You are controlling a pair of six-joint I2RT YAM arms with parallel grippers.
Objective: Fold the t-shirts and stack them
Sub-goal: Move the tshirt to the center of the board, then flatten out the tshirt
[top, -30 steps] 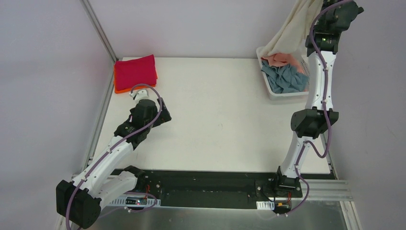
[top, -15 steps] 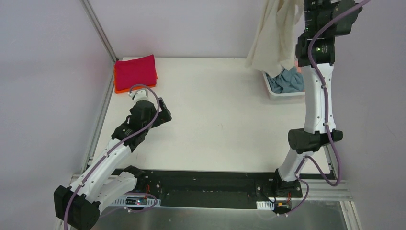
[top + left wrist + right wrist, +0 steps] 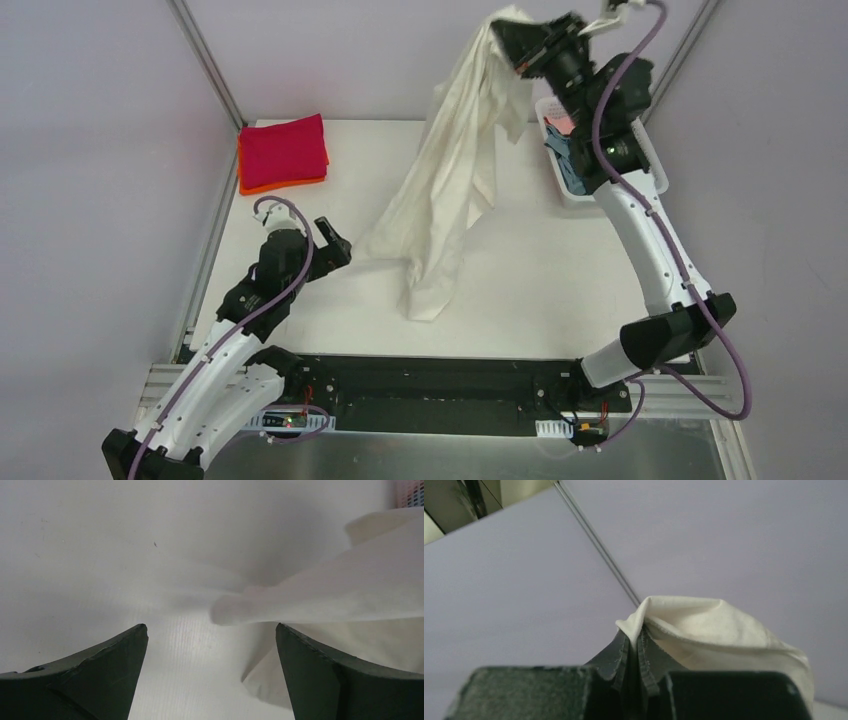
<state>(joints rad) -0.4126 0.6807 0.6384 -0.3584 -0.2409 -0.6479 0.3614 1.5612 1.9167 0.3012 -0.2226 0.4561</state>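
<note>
My right gripper (image 3: 503,30) is shut on the cream-white t-shirt (image 3: 450,180) and holds it high above the table's back; in the right wrist view its jaws (image 3: 635,635) pinch the cloth (image 3: 724,630). The shirt hangs down and its lower end trails on the table near the middle. My left gripper (image 3: 338,245) is open and empty, low over the table, with the shirt's edge (image 3: 350,590) just beyond its fingertips. A folded crimson red shirt (image 3: 283,148) lies on an orange one (image 3: 270,185) at the back left. Grey-blue (image 3: 560,160) and salmon pink cloth (image 3: 557,122) sits in the basket.
The white mesh basket (image 3: 570,195) stands at the back right, partly behind my right arm. A metal frame post (image 3: 205,60) rises at the back left corner, and the black rail (image 3: 430,385) runs along the near edge.
My right gripper has swung left from above the basket, carrying the cream-white shirt out over the table so its lower end now drapes on the surface. My left gripper has turned toward the shirt.
</note>
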